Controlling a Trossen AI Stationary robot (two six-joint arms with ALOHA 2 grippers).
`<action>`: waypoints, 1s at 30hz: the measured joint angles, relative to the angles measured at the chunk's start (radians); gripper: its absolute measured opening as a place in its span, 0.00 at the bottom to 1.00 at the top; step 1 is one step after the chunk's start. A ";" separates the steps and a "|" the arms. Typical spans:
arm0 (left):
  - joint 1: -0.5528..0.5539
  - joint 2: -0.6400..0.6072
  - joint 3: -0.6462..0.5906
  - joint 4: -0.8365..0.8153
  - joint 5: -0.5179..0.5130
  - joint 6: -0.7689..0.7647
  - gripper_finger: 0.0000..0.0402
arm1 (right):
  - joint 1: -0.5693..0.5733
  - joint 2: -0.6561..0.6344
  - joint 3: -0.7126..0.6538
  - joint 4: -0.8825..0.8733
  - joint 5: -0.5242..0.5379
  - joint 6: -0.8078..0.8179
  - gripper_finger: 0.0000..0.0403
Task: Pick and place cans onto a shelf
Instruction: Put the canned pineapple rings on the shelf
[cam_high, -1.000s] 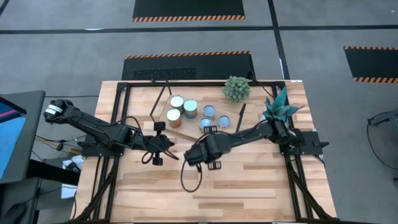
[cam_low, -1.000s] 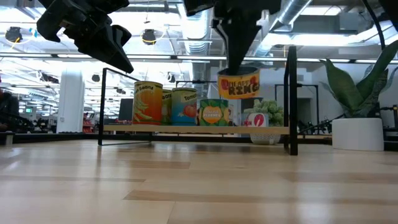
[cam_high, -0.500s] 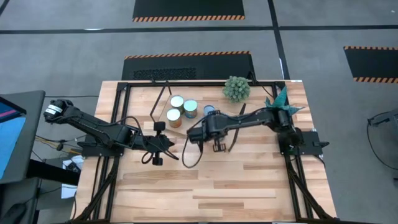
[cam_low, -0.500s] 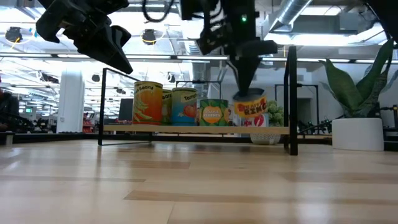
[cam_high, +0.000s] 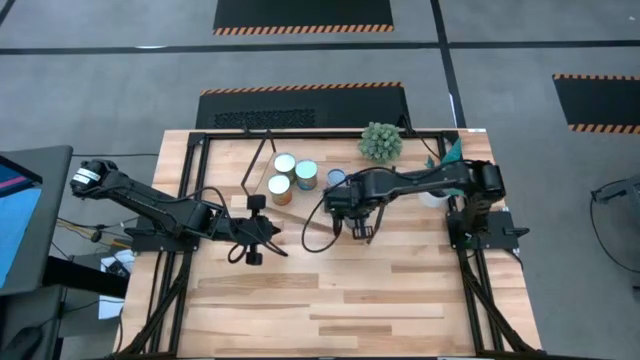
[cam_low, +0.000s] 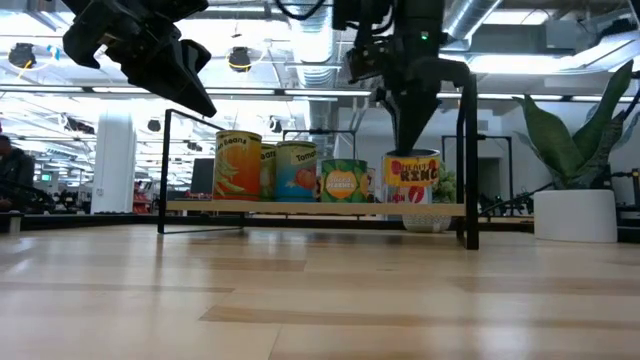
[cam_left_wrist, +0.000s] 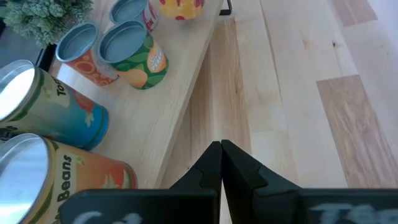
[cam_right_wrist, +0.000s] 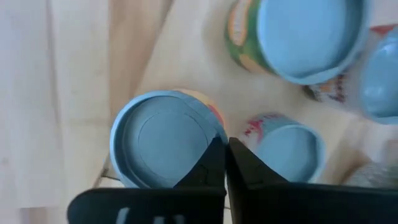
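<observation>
Several cans stand on the light wood shelf (cam_low: 300, 208), which also shows in the left wrist view (cam_left_wrist: 183, 93). My right gripper (cam_low: 410, 145) points down over the shelf's right part, shut on a yellow can with a pale blue top (cam_low: 412, 170). A green can (cam_low: 343, 180) stands just left of it, then a tomato can (cam_low: 297, 170) and a beans can (cam_low: 238, 165). In the high view my right gripper (cam_high: 345, 203) hides the yellow can. My left gripper (cam_high: 275, 240) is shut and empty, raised above the table in front of the shelf's left part (cam_left_wrist: 221, 155). My right gripper pinches the yellow can's top rim (cam_right_wrist: 214, 134) between its two fingers, one finger (cam_right_wrist: 211, 158) over the lid and the other outside the wall. The fingers come from above, pointing down. The can hangs upright with its base just above the shelf board.
A white plant pot (cam_low: 575, 215) stands at the table's right. A small green succulent (cam_high: 380, 142) sits at the far edge. The shelf's black rod legs (cam_low: 470, 160) rise beside the yellow can. Open plank tabletop (cam_high: 350, 290) lies toward the near edge. A person (cam_low: 10, 170) shows far behind.
My right gripper has carried the yellow can toward the table's far edge and a little right, then down. The can, which hung clear above the shelf board, now hangs just above it beside the green can. The gripper has stayed shut on it.
</observation>
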 joint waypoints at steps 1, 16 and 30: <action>0.000 0.000 0.000 0.000 -0.004 0.000 0.00 | -0.007 -0.014 -0.020 0.014 -0.006 -0.002 0.02; 0.000 0.000 0.000 0.000 -0.009 0.005 0.00 | -0.066 -0.002 -0.100 0.117 -0.058 -0.001 0.12; 0.001 0.000 0.000 0.000 -0.010 0.007 0.00 | -0.066 -0.003 -0.100 0.122 -0.054 -0.001 0.12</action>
